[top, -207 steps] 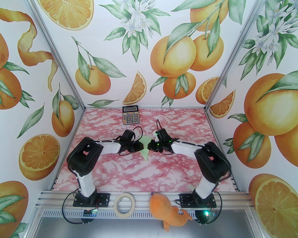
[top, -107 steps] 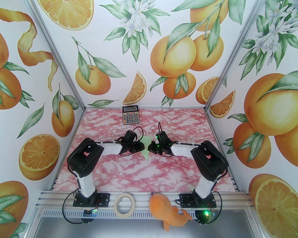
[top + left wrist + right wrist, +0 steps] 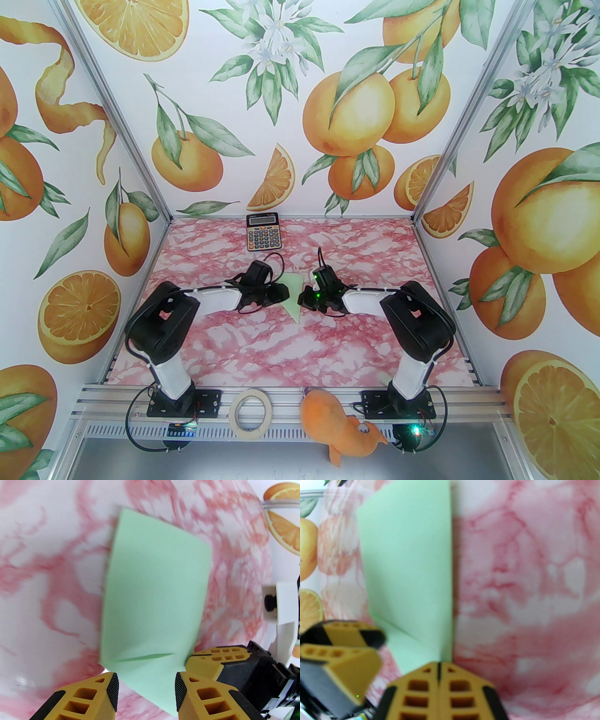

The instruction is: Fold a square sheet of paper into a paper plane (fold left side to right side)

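Paper plane [image 3: 293, 297], lying at the middle of the marbled table [image 3: 281, 356], has just been released by my left gripper [image 3: 147, 688], jaws now apart, while my right gripper [image 3: 439, 667] stays clenched at its edge, so this fold looks finished.

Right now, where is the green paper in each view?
Top external: green paper near frame centre, between left gripper and right gripper.
Left wrist: centre frame, beyond the open left gripper.
Right wrist: upper left, beyond the shut right gripper.
Shared landmark: the right gripper at the paper's edge.
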`<state>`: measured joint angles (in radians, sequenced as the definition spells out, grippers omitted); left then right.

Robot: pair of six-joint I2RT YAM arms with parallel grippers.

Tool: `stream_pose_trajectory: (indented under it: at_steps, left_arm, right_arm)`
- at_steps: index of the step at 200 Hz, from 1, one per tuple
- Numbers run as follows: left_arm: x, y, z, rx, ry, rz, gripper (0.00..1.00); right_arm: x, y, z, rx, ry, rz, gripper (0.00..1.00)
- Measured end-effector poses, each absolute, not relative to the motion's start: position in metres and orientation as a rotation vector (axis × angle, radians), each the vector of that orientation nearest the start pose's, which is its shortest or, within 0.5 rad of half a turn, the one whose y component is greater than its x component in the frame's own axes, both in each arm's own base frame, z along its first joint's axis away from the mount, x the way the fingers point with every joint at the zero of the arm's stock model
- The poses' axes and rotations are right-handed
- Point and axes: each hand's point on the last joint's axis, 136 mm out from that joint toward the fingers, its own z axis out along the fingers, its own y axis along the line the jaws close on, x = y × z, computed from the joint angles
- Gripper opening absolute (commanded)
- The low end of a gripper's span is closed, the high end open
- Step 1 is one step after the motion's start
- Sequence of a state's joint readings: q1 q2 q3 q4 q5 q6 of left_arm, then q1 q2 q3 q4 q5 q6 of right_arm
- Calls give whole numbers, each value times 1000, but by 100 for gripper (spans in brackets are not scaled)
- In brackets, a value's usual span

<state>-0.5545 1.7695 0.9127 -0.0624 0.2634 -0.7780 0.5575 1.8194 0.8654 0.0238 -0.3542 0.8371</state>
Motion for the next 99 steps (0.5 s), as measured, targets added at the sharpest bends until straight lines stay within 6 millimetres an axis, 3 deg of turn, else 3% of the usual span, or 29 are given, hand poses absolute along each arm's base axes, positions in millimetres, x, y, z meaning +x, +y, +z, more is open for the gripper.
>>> stream_pose_trajectory:
  at_steps: [99]
  left_arm:
    - [337,-257,26,-195,2689,-806,47]
  right_arm:
    - [322,271,15,217,2705,954,0]
